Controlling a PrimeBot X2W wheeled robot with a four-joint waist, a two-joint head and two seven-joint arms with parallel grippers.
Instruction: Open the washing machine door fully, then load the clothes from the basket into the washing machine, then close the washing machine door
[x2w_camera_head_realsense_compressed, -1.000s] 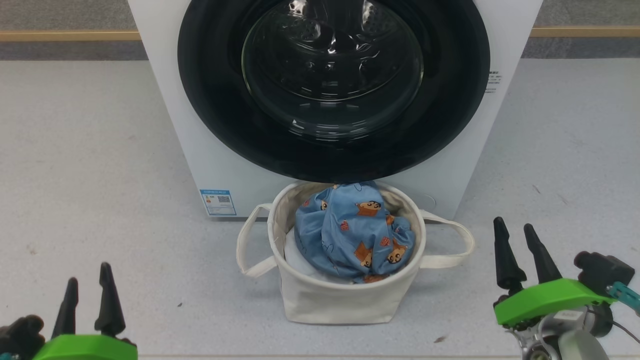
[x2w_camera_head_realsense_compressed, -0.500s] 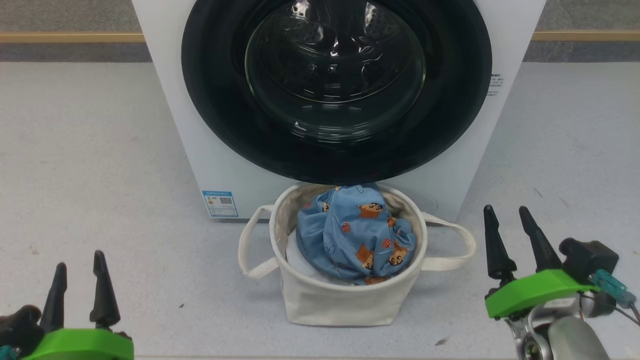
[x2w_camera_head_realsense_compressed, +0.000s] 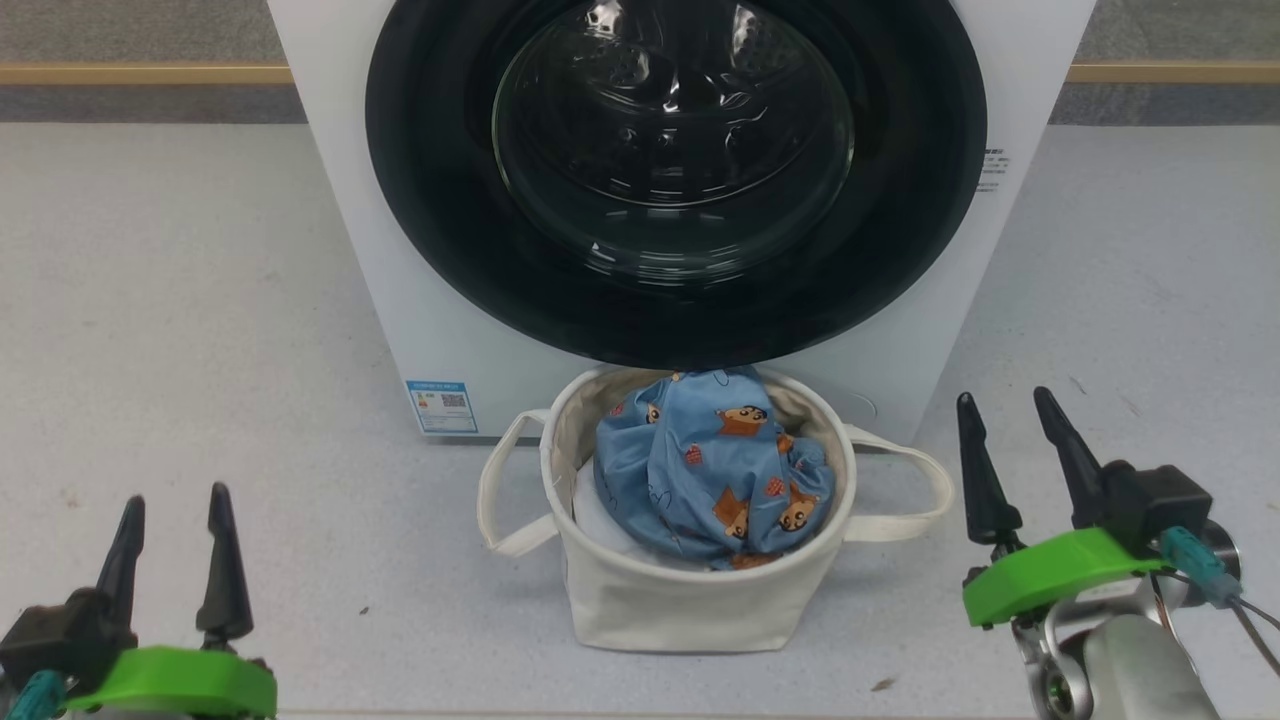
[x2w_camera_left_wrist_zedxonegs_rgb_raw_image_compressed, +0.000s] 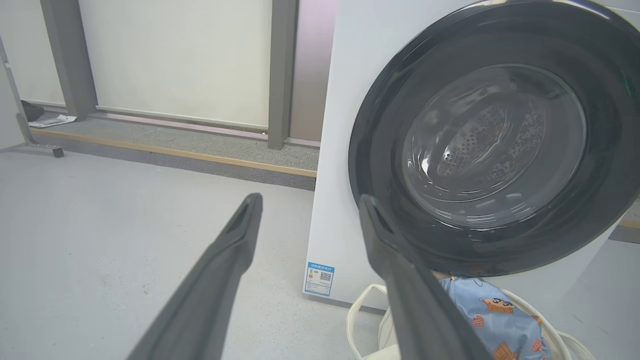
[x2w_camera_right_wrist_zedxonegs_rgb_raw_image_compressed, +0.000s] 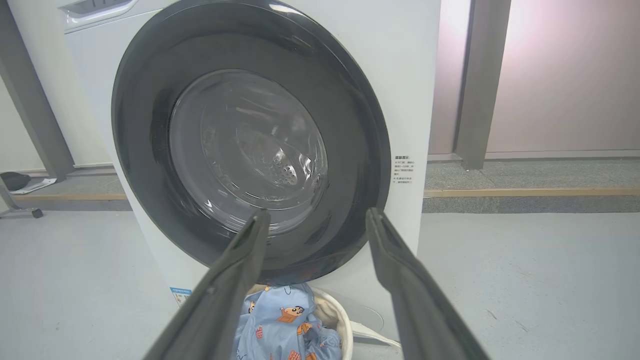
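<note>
The white washing machine stands straight ahead, its black-rimmed glass door lying flat against the front. Right below the door sits the cream basket on the floor, holding light blue clothes with brown cartoon prints. My left gripper is open and empty at the lower left, well short of the basket. My right gripper is open and empty at the lower right, just beyond the basket's right handle. The left wrist view shows the door and clothes; the right wrist view shows the door past its open fingers.
Grey floor spreads on both sides of the machine. A wooden strip runs along a low step behind it. A blue sticker marks the machine's lower left front. Grey posts and pale wall panels stand behind.
My right gripper has risen and moved a little forward, toward the machine. My left gripper has shifted slightly and its fingers stand higher. Basket, clothes and door lie as before.
</note>
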